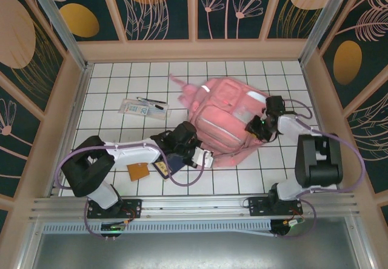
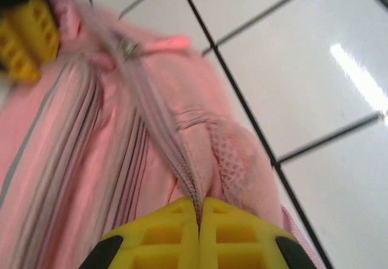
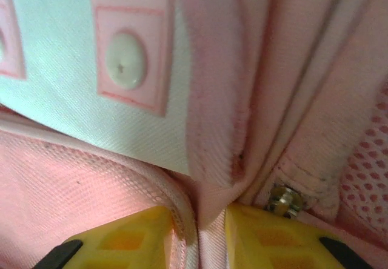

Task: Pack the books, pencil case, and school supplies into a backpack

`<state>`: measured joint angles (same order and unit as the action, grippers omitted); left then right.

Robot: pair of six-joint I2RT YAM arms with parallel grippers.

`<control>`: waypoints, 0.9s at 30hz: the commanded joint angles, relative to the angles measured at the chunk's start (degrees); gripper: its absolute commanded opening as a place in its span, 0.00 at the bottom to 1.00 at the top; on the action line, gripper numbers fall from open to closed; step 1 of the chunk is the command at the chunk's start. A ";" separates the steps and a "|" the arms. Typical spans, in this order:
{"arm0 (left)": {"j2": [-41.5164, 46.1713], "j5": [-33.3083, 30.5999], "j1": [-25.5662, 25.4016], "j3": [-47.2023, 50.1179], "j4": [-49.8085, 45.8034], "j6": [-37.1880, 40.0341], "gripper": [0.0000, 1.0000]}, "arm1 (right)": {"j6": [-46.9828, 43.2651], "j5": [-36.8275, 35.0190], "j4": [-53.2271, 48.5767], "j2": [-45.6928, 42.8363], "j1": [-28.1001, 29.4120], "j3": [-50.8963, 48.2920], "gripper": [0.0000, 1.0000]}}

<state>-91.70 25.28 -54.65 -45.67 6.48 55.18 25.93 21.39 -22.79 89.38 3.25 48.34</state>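
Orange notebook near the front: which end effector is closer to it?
Left. The left end effector pinches the backpack's near edge, a little right of the orange notebook; the right end effector sits farther off, on the backpack's right side.

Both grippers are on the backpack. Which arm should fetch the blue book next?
Left, probably. The blue book lies right by the left gripper, which pinches the backpack along its zip. The right gripper is opening around fabric on the backpack's right side, so the whole bag lies between it and the book.

One each: backpack [image 1: 227,120], navy book [image 1: 165,165], orange notebook [image 1: 137,171], pencil case [image 1: 136,108] (seemingly two pens [image 1: 153,102]).
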 commanded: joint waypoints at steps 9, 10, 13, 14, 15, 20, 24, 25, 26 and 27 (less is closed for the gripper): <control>-6.85 3.10 -4.19 -12.94 7.63 -16.66 0.30 | -4.86 -10.83 -2.94 -4.66 -1.30 8.16 0.53; -5.21 2.41 -3.95 -13.73 5.13 -15.08 0.31 | -4.95 -11.87 -5.59 -6.84 -1.64 7.14 0.54; -2.78 2.75 -1.39 -15.48 0.78 -14.70 0.41 | -3.10 -11.76 -10.60 -13.88 -3.75 2.03 0.54; -2.53 3.17 -0.25 -16.06 0.33 -15.79 0.49 | -2.43 -9.33 -11.05 -16.04 -4.84 0.20 0.54; -2.80 3.37 1.24 -17.04 0.24 -17.62 0.55 | -1.87 -5.94 -11.26 -18.32 -5.92 -1.87 0.52; -13.41 4.07 4.89 -30.66 -13.28 -14.30 0.58 | -3.78 9.89 -10.51 -25.43 -5.52 -8.70 0.46; -20.65 5.77 5.52 -38.03 -24.96 -4.82 0.60 | -3.20 10.56 -10.78 -25.40 -1.92 -10.80 0.42; -21.38 5.34 5.52 -38.33 -26.00 -3.12 0.61 | -2.39 9.31 -11.10 -25.23 -0.39 -10.56 0.43; -21.79 4.80 5.54 -38.35 -26.24 -2.73 0.61 | -1.49 8.30 -11.10 -25.31 0.59 -10.59 0.44; -21.93 4.38 5.49 -38.24 -26.39 -2.54 0.62 | -0.53 7.49 -10.77 -25.48 1.60 -11.07 0.44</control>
<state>-112.36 28.25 -48.82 -82.96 -10.50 46.89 23.44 28.18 -32.86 64.31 2.68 37.74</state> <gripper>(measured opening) 0.614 0.442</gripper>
